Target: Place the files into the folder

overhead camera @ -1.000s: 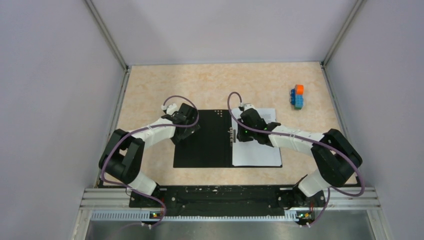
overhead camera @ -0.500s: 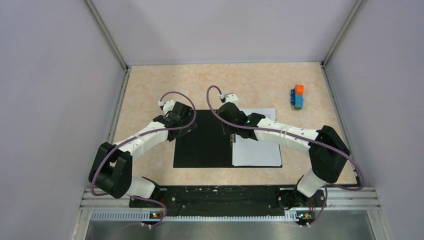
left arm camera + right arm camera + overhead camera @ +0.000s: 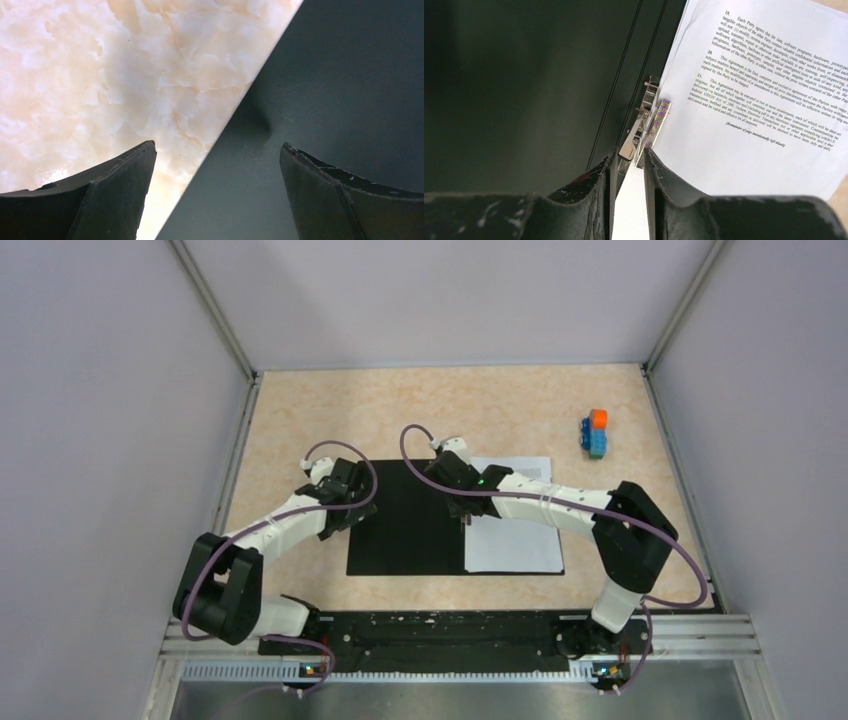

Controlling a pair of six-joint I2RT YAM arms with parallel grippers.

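Desk (image 3: 300, 410): marbled beige, carries everything listed.
Folder (image 3: 405, 530): centre of the overhead view, lying open with its black inside up, likely so the papers can be fastened in.
Files (image 3: 515, 545): white printed sheets on the folder's right half, left edge at the spine, top edge jutting past the folder, slightly askew.
Left tool (image 3: 217, 165): fingers wide apart astride the folder's left edge, holding nothing; probably poised to pin or lift the cover.
Right tool (image 3: 630, 152): fingers nearly together at the near end of the clip (image 3: 649, 117); whether it pinches, cannot tell.
Toy blocks (image 3: 596, 432): upper right, well apart.
Clip: metal, on the spine, touching the sheets' edge.
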